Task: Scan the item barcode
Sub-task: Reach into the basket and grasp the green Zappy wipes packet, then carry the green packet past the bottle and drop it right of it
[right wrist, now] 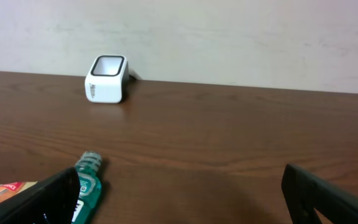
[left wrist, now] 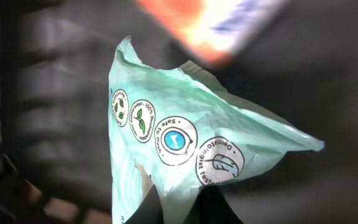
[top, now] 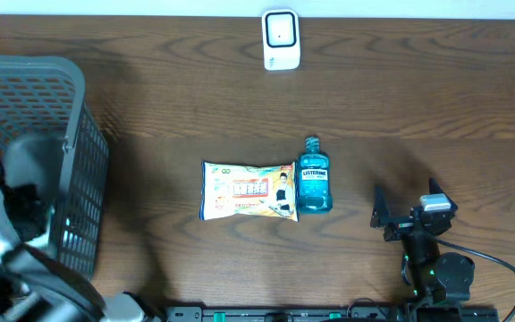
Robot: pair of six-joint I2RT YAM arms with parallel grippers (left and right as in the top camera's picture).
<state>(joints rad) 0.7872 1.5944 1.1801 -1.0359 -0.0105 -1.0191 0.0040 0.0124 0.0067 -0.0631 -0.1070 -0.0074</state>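
Barely started: left jaws are pinching a mint-green pack (left wrist: 173, 143) inside the basket (top: 71, 89); nothing is getting scanned yet. Right jaws are idling, spread wide. Pack is awaiting lift-out and presenting to the scanner (top: 281, 39), well apart across the tabletop (top: 418, 98).

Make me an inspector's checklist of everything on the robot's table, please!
Surface: brown wooden table.
Job's things: white scanner at the far edge; teal packet lifted inside the grey basket.
Clutter: snack packet and blue mouthwash bottle lying side by side mid-table; a blurred orange-and-white item beyond the teal packet.
Claws: left claw shut on the teal packet; right claw open, holding nothing, held well above the table.
Cables: black cable curving beside the right arm's base.
Surroundings: pale wall behind the table.
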